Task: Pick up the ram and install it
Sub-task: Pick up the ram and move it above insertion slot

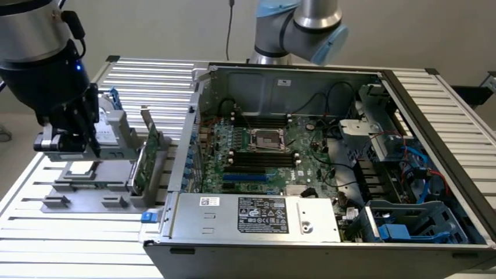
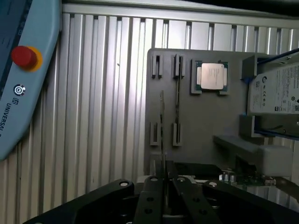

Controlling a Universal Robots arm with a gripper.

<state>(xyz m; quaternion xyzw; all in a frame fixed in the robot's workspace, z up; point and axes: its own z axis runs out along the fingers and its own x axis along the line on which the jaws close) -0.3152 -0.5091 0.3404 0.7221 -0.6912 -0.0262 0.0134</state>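
In the wrist view the ram shows edge-on as a thin green strip that runs out from between my fingertips over the grey holder tray. My gripper is shut on it, and both black fingers press against the strip. In the exterior view my gripper hangs above the grey holder tray on the exterior view's left, well away from the open computer case. The motherboard's long black memory slots lie inside the case beside the processor socket.
A taller green expansion card stands upright in the tray next to my gripper. A processor chip and a hard drive also rest on the tray. A teach pendant with a red button lies on the slatted table.
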